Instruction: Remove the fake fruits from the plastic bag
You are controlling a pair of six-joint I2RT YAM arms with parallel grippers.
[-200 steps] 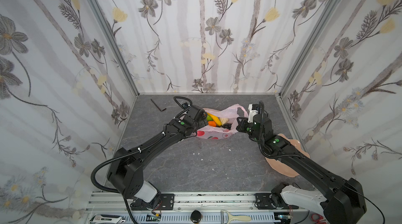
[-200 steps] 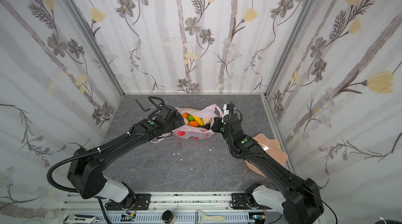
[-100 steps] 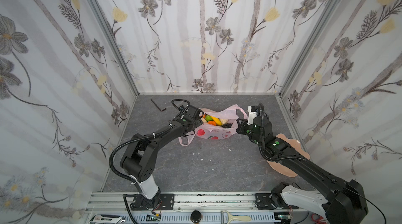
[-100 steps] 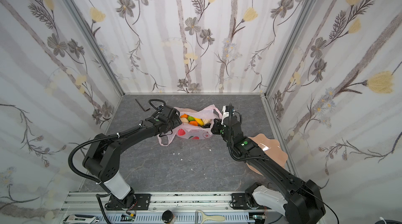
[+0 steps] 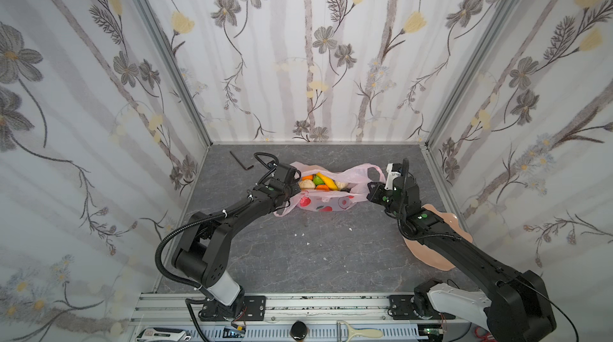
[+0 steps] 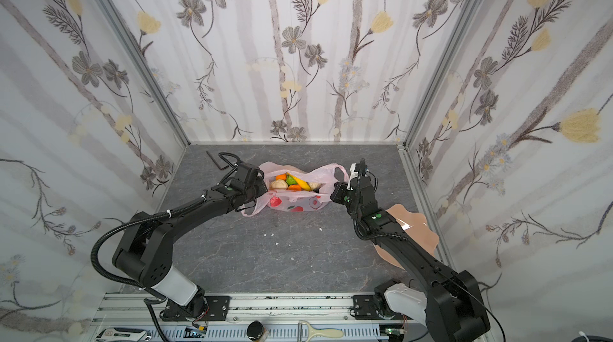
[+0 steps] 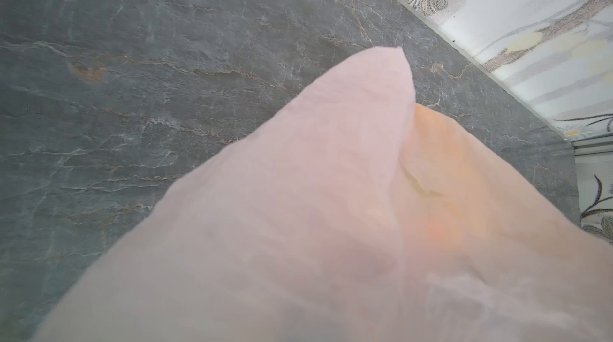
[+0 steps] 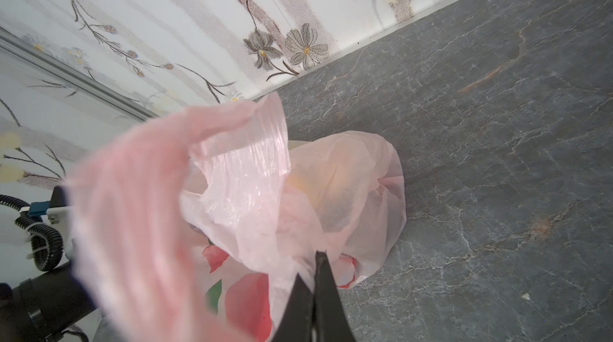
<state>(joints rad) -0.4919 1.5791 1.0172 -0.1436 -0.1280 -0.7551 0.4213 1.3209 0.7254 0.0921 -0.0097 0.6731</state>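
Observation:
The plastic bag lies at the back middle of the floor, pale pink with red prints, its mouth stretched open upward. Inside show the fake fruits: a yellow banana, a green piece, two orange pieces and a beige lumpy ball. My left gripper sits at the bag's left rim, shut on the film. Bag film covers the left wrist view and hides the jaws. My right gripper is shut, pinching the bag's right rim; it also shows in a top view, right gripper.
A peach-coloured scalloped dish lies at the right wall, partly under my right arm. A black Allen key rests at the back left. Small white crumbs dot the floor in front of the bag. Patterned walls close in three sides.
My left gripper's jaws have gone from open to shut at the bag's left rim. The right gripper has kept its pinch and hardly moved.

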